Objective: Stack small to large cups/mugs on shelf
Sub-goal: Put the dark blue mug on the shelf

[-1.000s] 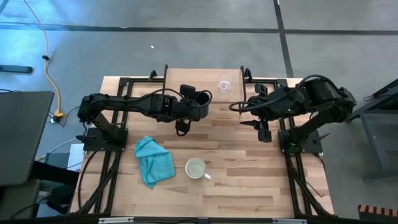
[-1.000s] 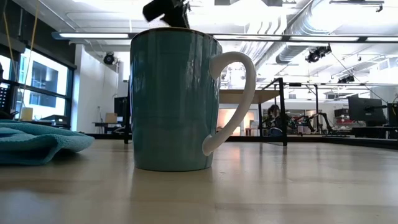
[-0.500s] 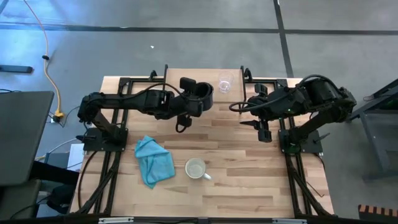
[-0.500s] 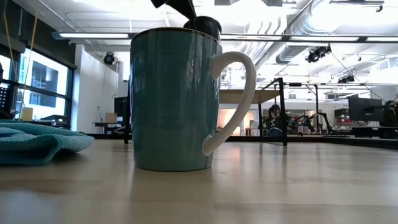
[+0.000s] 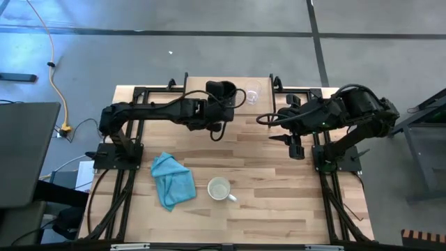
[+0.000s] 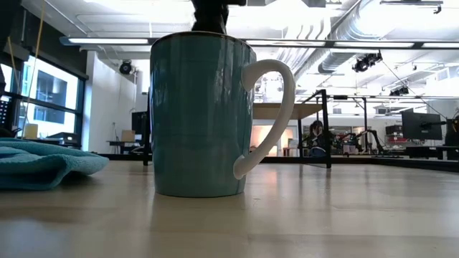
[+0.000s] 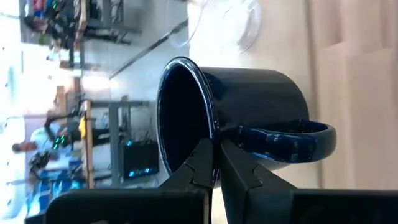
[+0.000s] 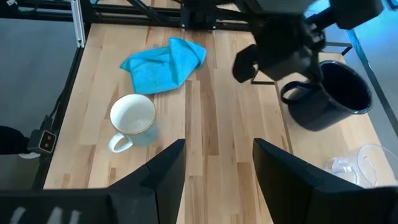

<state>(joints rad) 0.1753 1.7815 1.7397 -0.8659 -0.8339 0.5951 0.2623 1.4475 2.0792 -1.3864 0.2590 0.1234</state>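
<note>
My left gripper point(image 7: 217, 165) is shut on the black mug point(image 5: 224, 93), held in the air over the shelf point(image 5: 198, 84) at the table's far side. The clear glass cup point(image 5: 252, 93) stands upright on the shelf just right of the mug. The third mug point(image 5: 219, 188), teal outside and white inside with a white handle, stands upright on the table near the front; in the low view it point(image 6: 201, 115) fills the middle. My right gripper point(image 8: 217, 149) hangs open above the table's right side, touching nothing. My left gripper pinches the black mug's rim point(image 7: 214, 134) right beside the handle point(image 7: 298, 140), one finger point(image 7: 202, 163) inside the mug and one point(image 7: 241, 171) outside. The fingers come from the table's left, slanting down. The mug point(image 8: 329, 93) hangs tilted, clear of the shelf.
A crumpled teal cloth point(image 5: 172, 180) lies on the table at the near left, beside the teal mug. Dark metal frames run along the table's left and right edges. Bare wood lies between the shelf and the teal mug.
My left gripper has carried the black mug toward the table's far edge, over the shelf and closer to the glass cup, turning at the wrist as it went. The mug stays in the hold, lifted clear. The right arm has kept still.
</note>
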